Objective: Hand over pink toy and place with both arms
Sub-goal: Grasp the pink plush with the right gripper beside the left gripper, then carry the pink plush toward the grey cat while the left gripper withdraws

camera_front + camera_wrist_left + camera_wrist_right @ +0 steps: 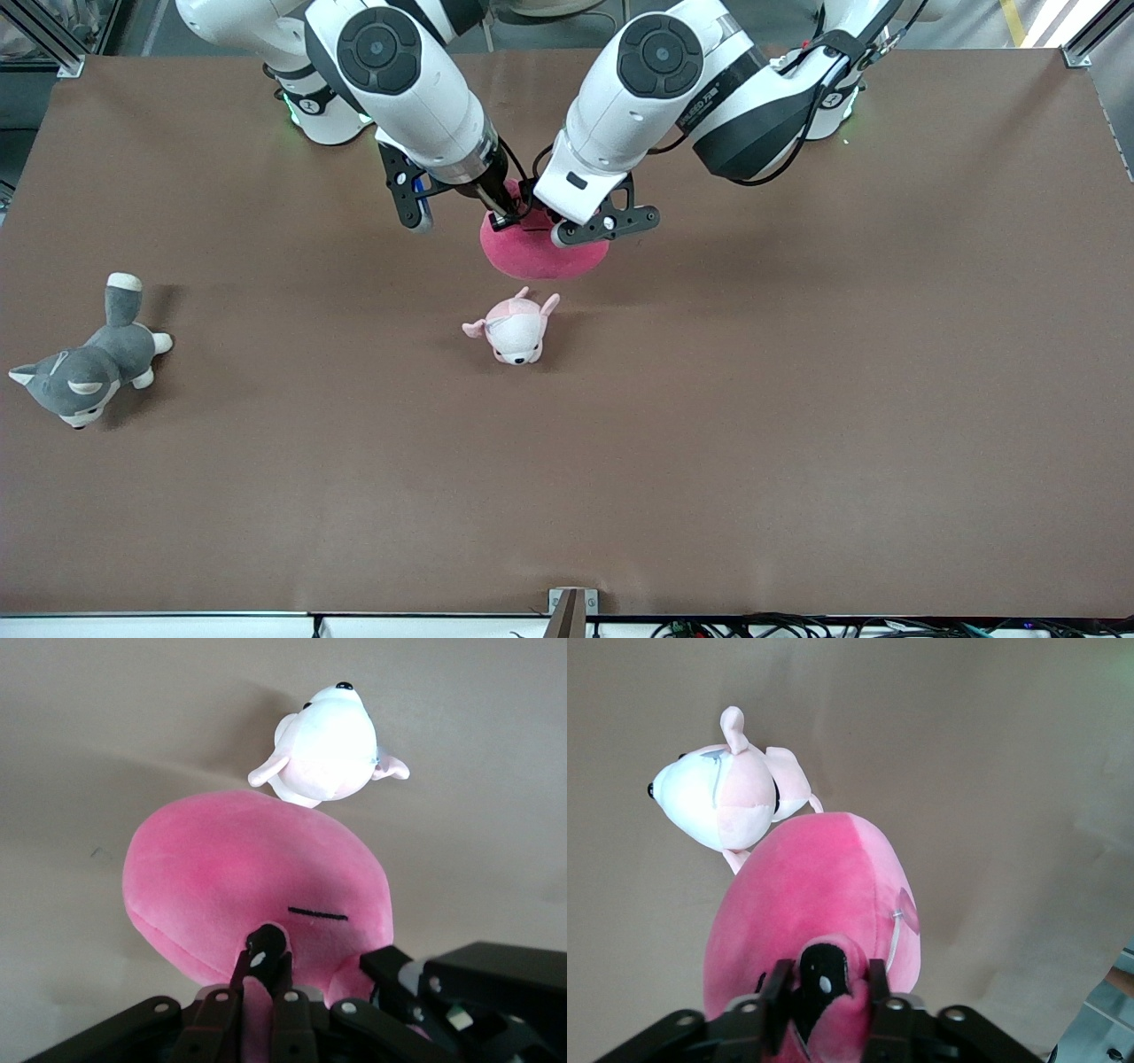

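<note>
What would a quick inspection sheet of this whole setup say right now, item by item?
Surface: brown table, flat, no spills seen.
Job's things: pink toy held up over the table's middle, between both arms.
Clutter: pale pink puppy lying nearer the front camera than the pink toy; grey husky plush toward the right arm's end.
Grippers: left end effector pinches a fold of the pink toy; right end effector is still closing on it, so only the left holds it.
Cables: black cable looping along the left arm; a tangle of wires below the table's near edge.
Surroundings: metal frame posts at the corners.
</note>
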`<action>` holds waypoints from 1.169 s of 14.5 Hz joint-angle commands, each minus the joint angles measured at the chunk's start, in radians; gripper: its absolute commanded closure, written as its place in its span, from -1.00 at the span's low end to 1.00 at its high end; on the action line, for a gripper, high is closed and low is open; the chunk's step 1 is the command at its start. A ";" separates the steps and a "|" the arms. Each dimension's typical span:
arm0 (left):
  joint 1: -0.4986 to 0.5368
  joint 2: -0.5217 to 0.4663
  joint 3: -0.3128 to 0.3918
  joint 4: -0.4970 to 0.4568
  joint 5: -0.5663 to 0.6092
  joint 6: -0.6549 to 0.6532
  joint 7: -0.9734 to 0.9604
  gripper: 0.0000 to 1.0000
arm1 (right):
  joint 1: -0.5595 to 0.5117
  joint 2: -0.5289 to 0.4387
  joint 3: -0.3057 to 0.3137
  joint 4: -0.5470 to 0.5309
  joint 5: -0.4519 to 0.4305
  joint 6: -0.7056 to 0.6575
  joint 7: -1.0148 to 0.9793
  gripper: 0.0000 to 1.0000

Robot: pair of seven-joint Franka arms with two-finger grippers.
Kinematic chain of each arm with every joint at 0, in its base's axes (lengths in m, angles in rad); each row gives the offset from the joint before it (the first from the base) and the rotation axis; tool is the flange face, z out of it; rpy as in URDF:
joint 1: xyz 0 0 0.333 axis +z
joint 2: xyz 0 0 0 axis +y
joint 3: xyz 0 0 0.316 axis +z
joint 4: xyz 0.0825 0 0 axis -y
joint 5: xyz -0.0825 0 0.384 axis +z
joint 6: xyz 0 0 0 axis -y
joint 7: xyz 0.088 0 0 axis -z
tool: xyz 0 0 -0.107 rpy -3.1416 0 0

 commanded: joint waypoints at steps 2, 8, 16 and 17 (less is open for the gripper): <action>-0.008 0.001 0.002 0.019 0.018 -0.001 -0.020 0.97 | -0.009 -0.025 -0.002 -0.012 0.024 0.004 -0.020 0.99; 0.002 -0.014 0.002 0.021 0.018 -0.001 -0.014 -0.51 | -0.057 -0.080 -0.010 -0.012 0.024 -0.025 -0.084 0.99; 0.158 -0.172 0.001 0.018 0.024 -0.062 0.088 -1.00 | -0.385 -0.137 -0.013 -0.076 0.020 -0.188 -0.565 0.99; 0.194 -0.210 0.001 0.015 0.022 -0.111 0.149 -1.00 | -0.434 -0.147 -0.013 -0.128 0.018 -0.177 -0.642 0.99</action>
